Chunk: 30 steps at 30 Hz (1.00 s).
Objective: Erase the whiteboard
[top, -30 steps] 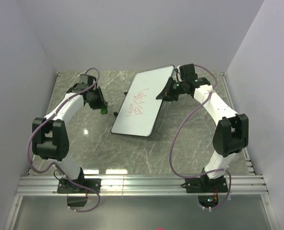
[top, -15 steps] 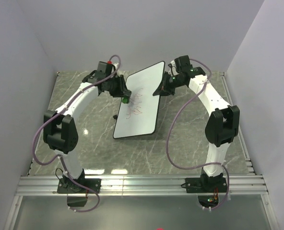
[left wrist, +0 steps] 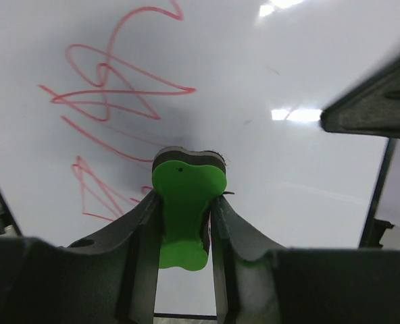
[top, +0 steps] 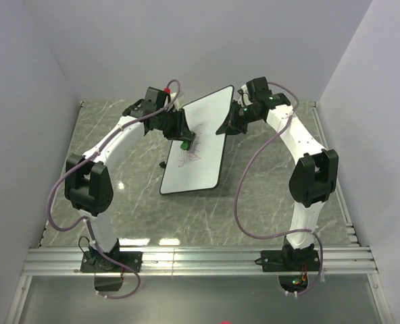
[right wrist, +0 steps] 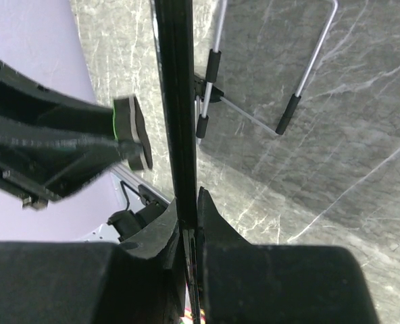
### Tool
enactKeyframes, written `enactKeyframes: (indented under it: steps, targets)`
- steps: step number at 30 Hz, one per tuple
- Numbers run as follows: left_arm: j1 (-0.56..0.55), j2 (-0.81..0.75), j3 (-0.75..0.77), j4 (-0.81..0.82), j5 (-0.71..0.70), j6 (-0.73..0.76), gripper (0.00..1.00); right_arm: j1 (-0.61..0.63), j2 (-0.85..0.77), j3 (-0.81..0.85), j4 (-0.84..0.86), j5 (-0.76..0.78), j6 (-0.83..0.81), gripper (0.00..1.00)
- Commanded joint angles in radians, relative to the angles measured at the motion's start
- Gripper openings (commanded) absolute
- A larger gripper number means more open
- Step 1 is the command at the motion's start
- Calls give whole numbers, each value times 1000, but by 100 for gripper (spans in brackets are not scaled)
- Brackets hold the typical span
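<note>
The whiteboard (top: 198, 154) stood tilted at the counter's (top: 267, 202) twelve o'clock, its three o'clock rim pinched in the right claw (top: 228, 125). The left claw (left wrist: 185, 202) gripped a green eraser (left wrist: 182, 223) at its face, with red scribbles (left wrist: 112, 94) at five o'clock. I reckoned a hard push could twist the board out of that thin edge hold.

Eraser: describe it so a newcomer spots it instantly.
Find the tilted whiteboard at the table's middle. At its red-scribbled face, the left gripper pinches the eraser: a small block with a dark pad, bright green against the white board and black fingers.
</note>
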Motion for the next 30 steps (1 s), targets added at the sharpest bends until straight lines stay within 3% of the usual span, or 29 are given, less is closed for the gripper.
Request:
enactKeyframes:
  steps: [1,8,16,30]
  targets:
    - [-52,3,63,-2,81,40,0,-32,-61,-36,-4,212,-75,0]
    - [-143,-11,-32,88,55,-29,0,-63,-89,-102,16,200,-50,0]
    - [-140,15,-162,117,-19,-23,0,-66,-98,-119,13,200,-56,0]
    - [5,87,-368,174,-117,-3,0,-67,-126,-153,13,203,-70,0]
